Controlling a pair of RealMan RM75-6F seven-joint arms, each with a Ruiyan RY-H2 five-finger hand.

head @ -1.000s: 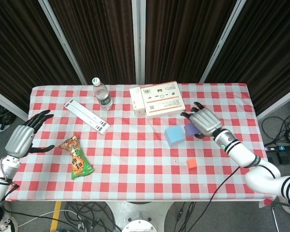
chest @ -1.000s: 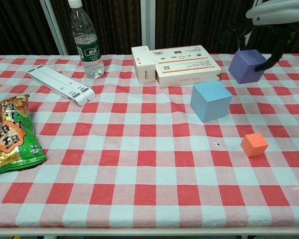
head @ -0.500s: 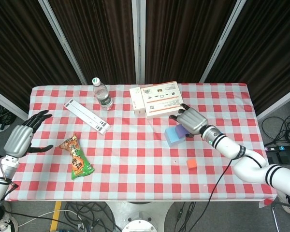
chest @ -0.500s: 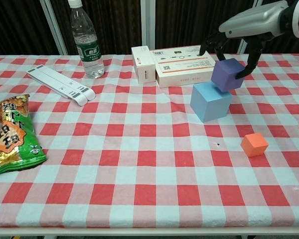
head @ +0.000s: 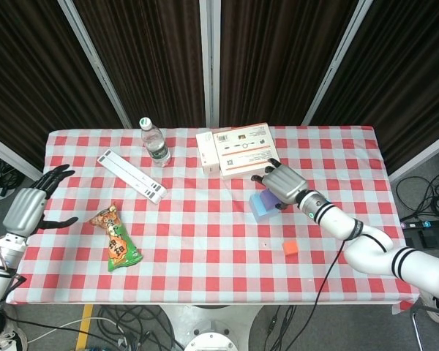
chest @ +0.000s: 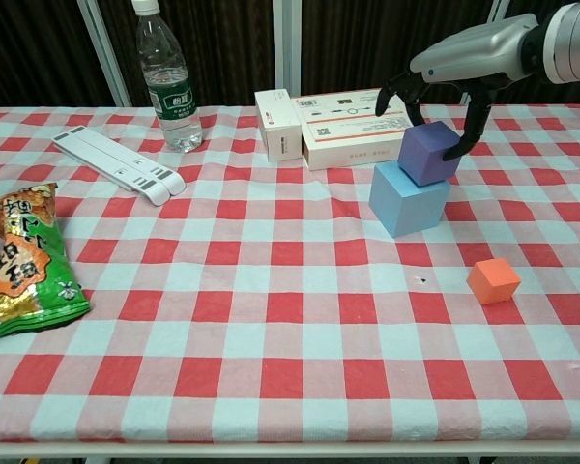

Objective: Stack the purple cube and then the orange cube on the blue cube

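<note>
Purple cube (chest: 429, 153) — overhanging blue cube's (chest: 408, 198) edge

At upper right, the right hand (chest: 443, 89) grips the purple cube (chest: 428, 154) atop the blue cube (chest: 407, 197). The orange cube (chest: 493, 280) sits lower right.

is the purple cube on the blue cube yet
On: the purple cube sits atop the blue cube, right hand fingers around it.

In the head view the right hand (head: 282, 184) covers part of the purple cube (head: 271, 198).
</note>
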